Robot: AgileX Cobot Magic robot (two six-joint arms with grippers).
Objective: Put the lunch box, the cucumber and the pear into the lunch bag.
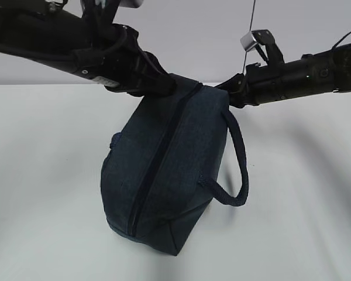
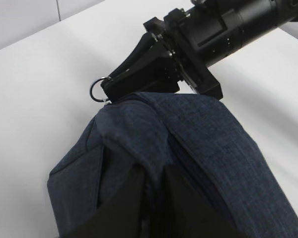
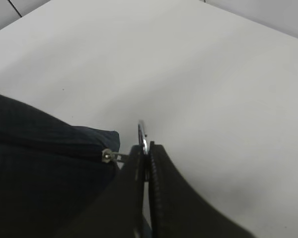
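Right gripper (image 3: 148, 148): the jaws are pressed together on the silver ring pull (image 3: 142, 134) of the zipper. In the right wrist view the ring stands edge-on between the two pads, and the small metal slider sits just to the left of the pads at the end of the lunch bag (image 3: 39, 163). In the left wrist view the same ring (image 2: 98, 90) projects from the tip of the right gripper (image 2: 111, 89), which touches the upper end of the bag.

Left gripper (image 2: 149, 198): the jaws are nearly closed and clenched on a fold of the navy fabric at the upper end of the lunch bag (image 2: 198, 144). Only a narrow gap shows between the two dark fingers (image 2: 126, 198), and fabric fills it.

Lunch bag (image 1: 164, 175): held between the two grippers, tilted on end. Its upper end is raised at gripper height; its lower corner is at or just above the white desk (image 1: 47, 205), and contact cannot be confirmed. The zipper line runs along the face turned to the exterior camera, from the upper end down to the lower corner. One looped handle (image 1: 237, 170) hangs free on the right side of the bag.

In the exterior view the left gripper (image 1: 158, 88) meets the bag at its upper left corner and the right gripper (image 1: 231, 93) at its upper right corner.
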